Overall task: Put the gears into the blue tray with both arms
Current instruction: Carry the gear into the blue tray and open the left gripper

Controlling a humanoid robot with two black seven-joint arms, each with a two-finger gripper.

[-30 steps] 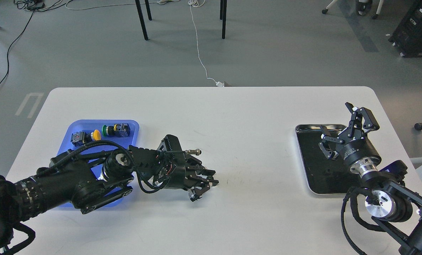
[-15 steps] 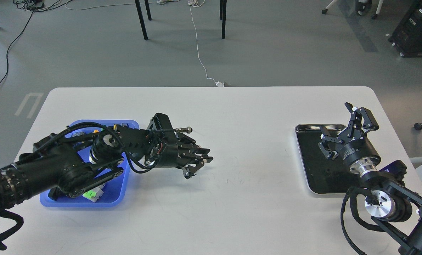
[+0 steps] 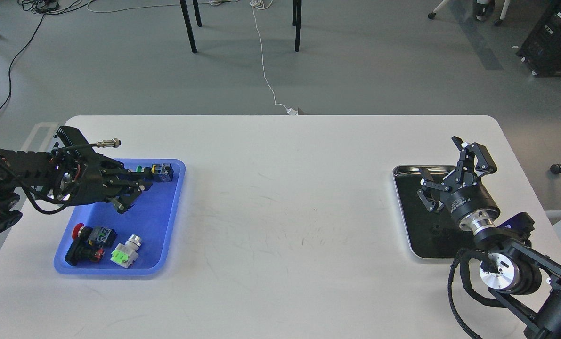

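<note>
Head view: the left end effector [image 3: 130, 194] hangs over the blue tray [image 3: 167, 226], fingers near together, grip unclear. Push-button switches [image 3: 102, 240] lie nearer the camera. The right end effector [image 3: 450, 172], fingers spread, hovers over the metal tray [image 3: 405, 207]; the tray is empty.

Even, diffuse daylight fills the scene — bright without harshness. The white rounded counter [image 3: 280, 188] shows only faint, soft shadows. The silver-rimmed metal tray with the black inside [image 3: 414, 221] catches a pale glint along its rim. Focus is sharp throughout — no motion blur, slight wide-angle stretch at the edges.
</note>
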